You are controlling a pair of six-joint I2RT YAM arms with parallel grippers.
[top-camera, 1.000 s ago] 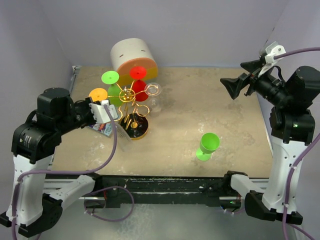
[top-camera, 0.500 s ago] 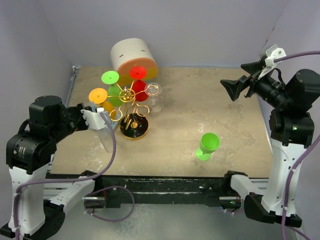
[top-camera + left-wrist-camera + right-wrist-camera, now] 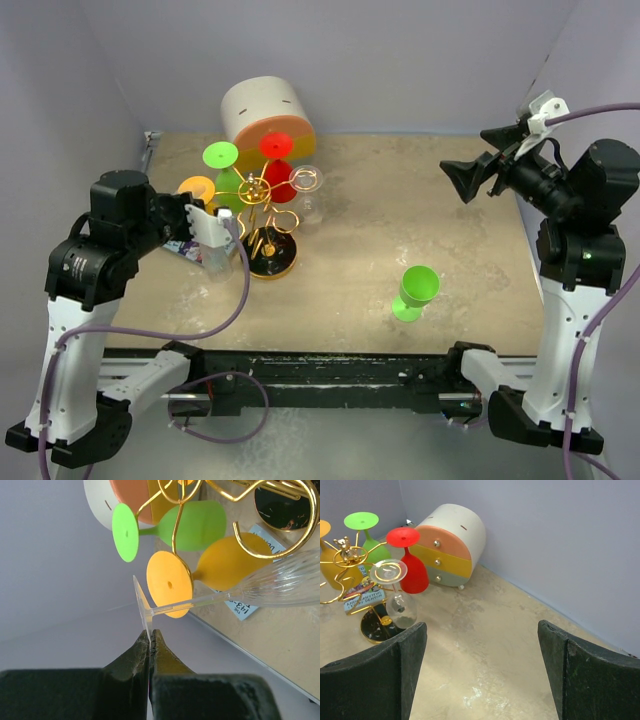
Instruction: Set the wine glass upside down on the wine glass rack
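Observation:
My left gripper (image 3: 150,634) is shut on the rim of the flat foot of a clear ribbed wine glass (image 3: 285,582). Its stem runs sideways to the jaws, to the right, and its bowl lies just under a gold hook of the wine glass rack (image 3: 280,555). In the top view the left gripper (image 3: 214,232) holds this wine glass (image 3: 218,262) at the left side of the rack (image 3: 262,205), by the round black base (image 3: 272,256). Orange (image 3: 225,567), green (image 3: 195,525), red (image 3: 412,575) and clear (image 3: 400,607) glasses hang on the rack upside down. My right gripper (image 3: 482,630) is open and empty.
A green glass (image 3: 415,292) stands on the table right of centre. A cream-and-orange cylinder with drawers (image 3: 265,110) sits behind the rack against the back wall. A printed card (image 3: 190,252) lies beside the rack's base. The right arm (image 3: 560,190) is raised at the right wall.
The left arm shifted a little to the left with the clear glass, then came back in toward the rack. The right arm has barely moved.

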